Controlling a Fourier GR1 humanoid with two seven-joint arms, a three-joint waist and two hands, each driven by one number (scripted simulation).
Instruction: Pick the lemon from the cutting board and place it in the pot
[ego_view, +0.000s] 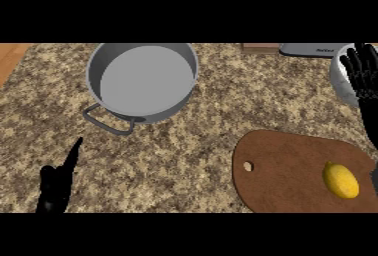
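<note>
Lighting is even and fairly bright for you, with no hot spots on the table (184, 150). Shadows are weak: the pot (142, 80) throws only a soft dark rim under its handle, and the lemon (341, 180) barely shades the cutting board (295, 170). The pot's inside reads flat grey, no glare (matte look). You lose all surface detail on the black left (57, 185) hand. Table speckle looks soft throughout. No edge distortion visible.
</note>
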